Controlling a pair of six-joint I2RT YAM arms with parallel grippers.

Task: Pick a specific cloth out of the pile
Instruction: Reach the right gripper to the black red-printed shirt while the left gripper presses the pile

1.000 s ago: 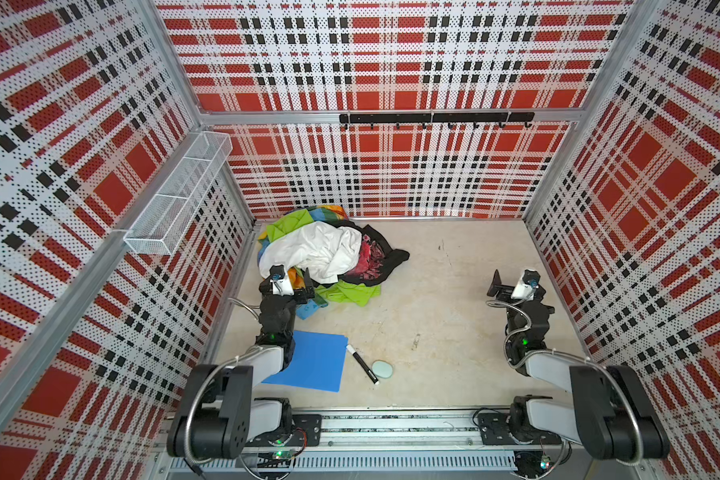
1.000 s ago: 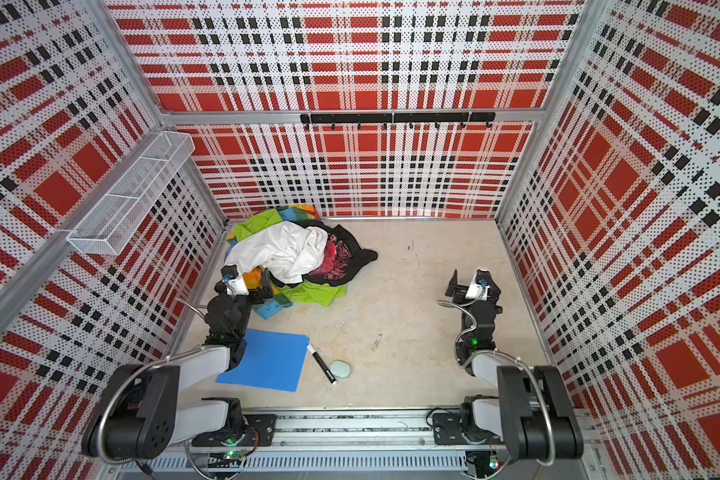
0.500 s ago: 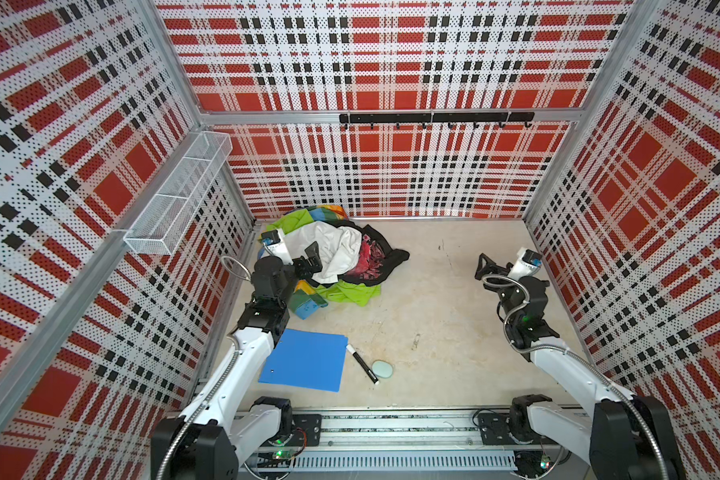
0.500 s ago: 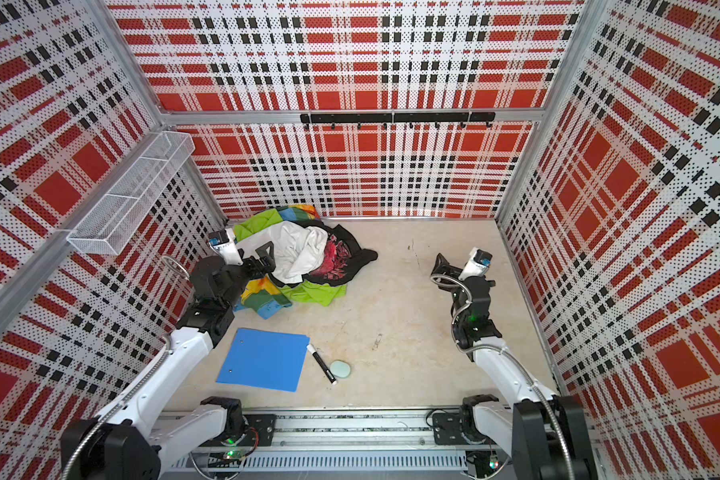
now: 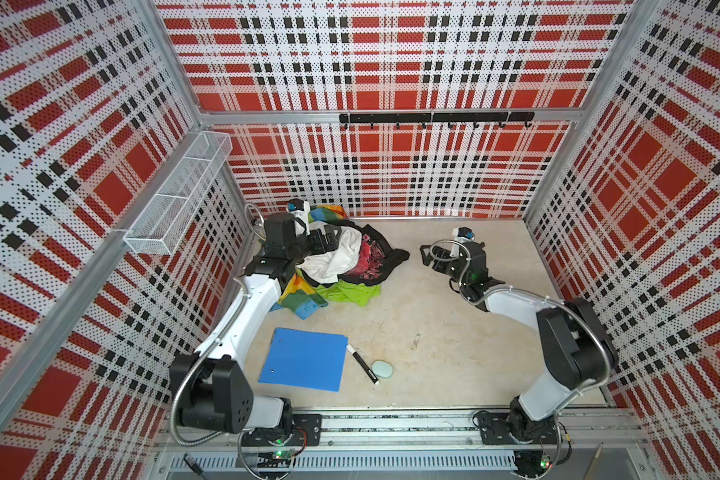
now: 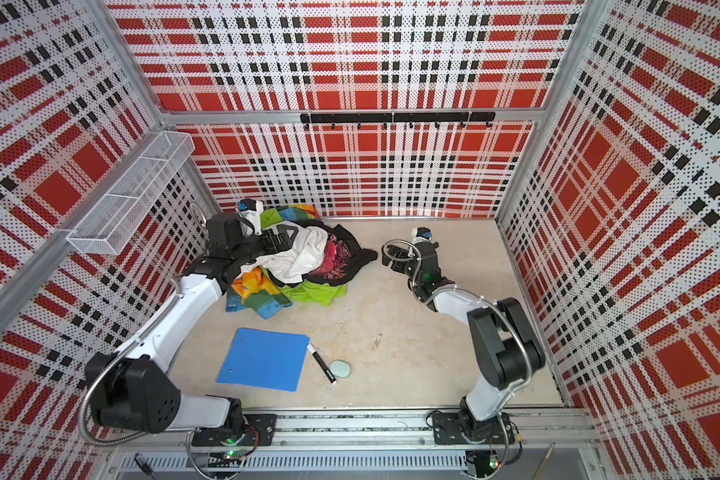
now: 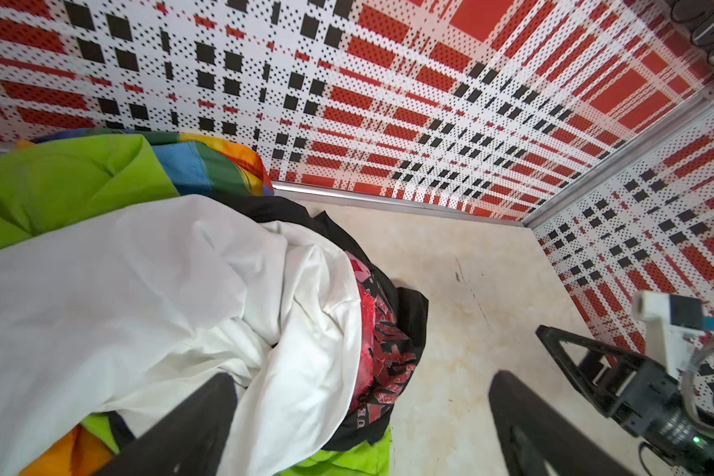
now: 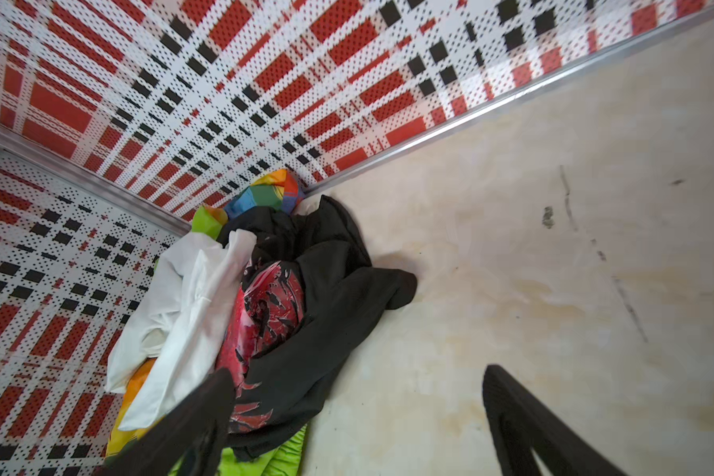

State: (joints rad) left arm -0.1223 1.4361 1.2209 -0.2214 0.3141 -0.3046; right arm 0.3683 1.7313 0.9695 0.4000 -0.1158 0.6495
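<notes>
Since the black cloth (image 5: 375,259) is the one that matters, I'll start there. It's soft crumpled fabric with a crackly red and pink print. It sits slumped on the right flank of the pile (image 5: 337,286) in the far left corner of the table (image 5: 454,332), and one black flap spills onto the bare top.

A rumpled white cloth (image 5: 333,259) drapes over its left part. The lime green cloth (image 5: 350,293) pokes out underneath toward the front edge. The multicoloured cloth (image 5: 296,291) bunches along the left and back.

The left gripper (image 5: 325,240) is on an arm stretched up the left edge with the wrist bent rightward. It hangs over the white cloth with its fingers (image 7: 182,428) spread wide, pinching nothing.

The right gripper (image 5: 427,255) points at the black flap, just beside it but apart. That arm is reaching forward and swung left. Its fingers are also spread and empty.

Half a second back, the left gripper was lower on the pile's front left side, and now it's over the top. The right gripper was nearer the right edge and has come in close. The cloths themselves look unmoved.

Near the front edge lie a flat blue folder (image 5: 304,359), a black marker (image 5: 362,363) and a pale oval pebble-shaped thing (image 5: 382,369).
</notes>
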